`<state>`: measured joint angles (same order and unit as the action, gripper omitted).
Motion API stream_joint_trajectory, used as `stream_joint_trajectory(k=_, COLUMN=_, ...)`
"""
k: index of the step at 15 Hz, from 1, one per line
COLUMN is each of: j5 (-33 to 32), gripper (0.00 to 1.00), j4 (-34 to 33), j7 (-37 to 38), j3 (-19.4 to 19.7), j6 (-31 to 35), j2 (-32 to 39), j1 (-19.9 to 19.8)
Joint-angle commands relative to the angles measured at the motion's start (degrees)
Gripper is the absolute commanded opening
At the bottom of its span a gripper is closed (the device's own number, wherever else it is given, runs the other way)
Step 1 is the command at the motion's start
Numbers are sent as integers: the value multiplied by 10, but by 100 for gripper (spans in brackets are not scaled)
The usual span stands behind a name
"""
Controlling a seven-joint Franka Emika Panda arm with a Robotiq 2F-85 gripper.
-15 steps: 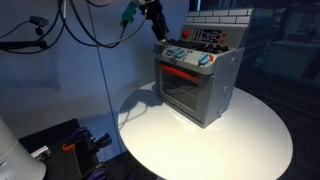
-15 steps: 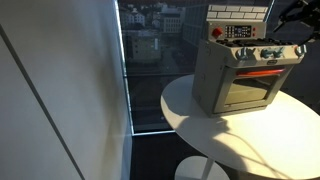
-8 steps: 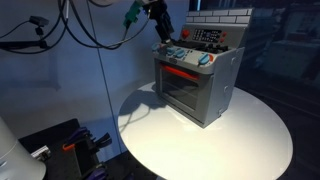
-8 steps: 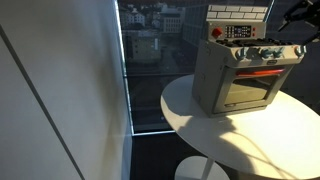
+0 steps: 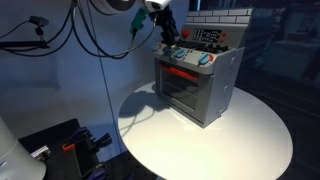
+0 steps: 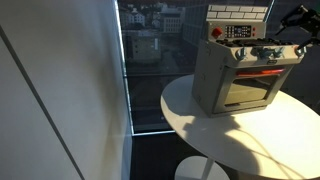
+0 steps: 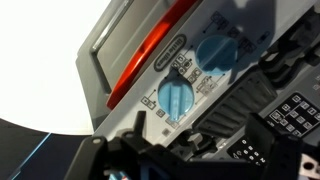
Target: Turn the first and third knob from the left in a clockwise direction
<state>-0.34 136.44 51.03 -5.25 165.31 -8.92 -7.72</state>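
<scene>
A grey toy oven (image 5: 200, 85) stands on the round white table (image 5: 240, 140); it also shows in an exterior view (image 6: 225, 80). Its front panel carries a row of blue knobs (image 5: 186, 57) above a red door handle. My gripper (image 5: 167, 34) hangs just above the end of the knob row nearest the oven's corner. In the wrist view two blue knobs show, one close below the fingers (image 7: 176, 97) and one further along (image 7: 218, 52). My gripper (image 7: 203, 130) looks open, its dark fingers apart, touching no knob.
A black keypad and display sit on the oven's top panel (image 7: 290, 110). Cables hang behind the arm (image 5: 100, 40). A window with a city view lies past the table (image 6: 150, 50). The table edge (image 5: 140, 150) drops off in front.
My gripper has moved down and sideways, closer to the oven's knob panel. The oven and its knobs have not moved.
</scene>
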Motion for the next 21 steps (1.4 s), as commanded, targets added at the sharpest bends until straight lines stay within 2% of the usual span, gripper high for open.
stream_joint_trajectory(k=1, j5=0, gripper=100, j4=-11, j7=16, j3=-1, j6=30, j2=20, j1=-4)
stream_joint_trajectory(k=8, j5=20, gripper=100, j4=-10, j7=12, j3=1, j6=86, j2=42, j1=2)
stream_joint_trajectory(k=16, j5=68, gripper=100, j4=-9, j7=-1, j3=3, j6=115, j2=59, j1=19)
stream_joint_trajectory(k=19, j5=80, gripper=76, j4=-8, j7=-2, j3=3, j6=120, j2=61, j1=22)
stream_joint_trajectory(k=20, j5=84, gripper=70, j4=-7, j7=-3, j3=4, j6=119, j2=61, j1=22)
stream_joint_trajectory(k=21, j5=88, gripper=70, j4=-6, j7=-5, j3=6, j6=119, j2=61, j1=22)
